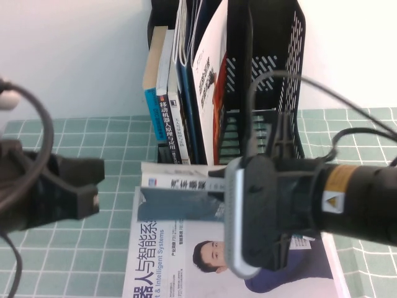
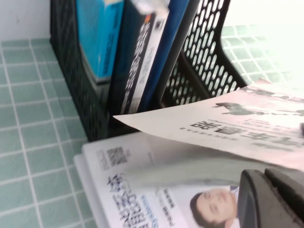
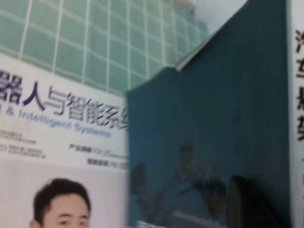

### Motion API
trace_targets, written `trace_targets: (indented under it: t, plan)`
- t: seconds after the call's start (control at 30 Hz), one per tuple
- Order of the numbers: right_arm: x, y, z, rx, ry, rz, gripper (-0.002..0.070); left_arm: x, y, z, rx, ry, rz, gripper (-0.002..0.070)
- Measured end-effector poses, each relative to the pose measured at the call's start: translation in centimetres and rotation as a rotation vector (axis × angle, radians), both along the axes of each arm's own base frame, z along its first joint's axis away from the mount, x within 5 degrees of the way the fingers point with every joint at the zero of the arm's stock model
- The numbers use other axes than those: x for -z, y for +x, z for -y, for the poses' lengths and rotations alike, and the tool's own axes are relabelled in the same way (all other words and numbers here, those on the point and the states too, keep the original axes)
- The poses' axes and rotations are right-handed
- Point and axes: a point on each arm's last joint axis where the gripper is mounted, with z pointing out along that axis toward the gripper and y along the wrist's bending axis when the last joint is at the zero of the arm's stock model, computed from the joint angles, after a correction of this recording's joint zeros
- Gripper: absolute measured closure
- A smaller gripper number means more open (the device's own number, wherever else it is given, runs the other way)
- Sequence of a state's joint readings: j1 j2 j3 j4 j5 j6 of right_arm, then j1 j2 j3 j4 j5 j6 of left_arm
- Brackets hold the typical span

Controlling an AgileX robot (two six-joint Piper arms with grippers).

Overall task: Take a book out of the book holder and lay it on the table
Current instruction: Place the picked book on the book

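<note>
- Progress, high view: one book (image 1: 183, 200) is already out of the black book holder (image 1: 273, 81) and hangs, spine up, in the right gripper (image 1: 214, 208), whose jaws pinch its edge. It sits low over a magazine (image 1: 186, 261) with a man's portrait that lies flat on the tiled table (image 1: 87, 143). Lowering and releasing are what is left, I judge.
- High view, surroundings: several books (image 1: 170, 105) stand upright in the holder's left compartments, and a loose white cover leans there too. The left gripper (image 1: 93, 192) hovers over the tiles at the left, apart from everything; its fingers are spread and empty.
- Left wrist view: the holder's mesh wall (image 2: 209, 61) and the standing spines fill the back. A white printed cover of the held book (image 2: 237, 128) hangs over the magazine (image 2: 156, 190), not yet resting on it. A dark finger shows at the corner.
- Right wrist view: a dark teal cover of the held book (image 3: 213, 133) stands close to the camera with a dark fingertip (image 3: 247, 204) pressed on it; the magazine (image 3: 61, 142) lies directly beneath.
- Obstacle: the magazine occupies the landing spot, so the book would likely land on it rather than on bare table.
</note>
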State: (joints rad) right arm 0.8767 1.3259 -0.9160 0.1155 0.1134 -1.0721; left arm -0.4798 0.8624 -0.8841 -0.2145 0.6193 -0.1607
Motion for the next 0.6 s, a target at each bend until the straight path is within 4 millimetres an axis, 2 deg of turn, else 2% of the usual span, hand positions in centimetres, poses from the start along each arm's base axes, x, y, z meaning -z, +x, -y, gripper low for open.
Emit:
trace_targets:
  t: [0.2,0.43,0.6]
  plan:
    - [2.0,0.0,-1.1,-0.029,-0.079,-0.069,0.0543,1.1,-0.4,-0.2,-0.002,0.009,-0.025,0.0677]
    - [3.7,-1.6,-1.8,-0.034,-0.117,-0.311,0.0543,1.1,-0.3,-0.2,-0.005,-0.001,-0.019,0.0677]
    - [5.1,-1.9,-2.2,-0.017,-0.137,-0.439,0.0543,1.0,-0.3,-0.1,-0.007,-0.012,-0.022,0.0678]
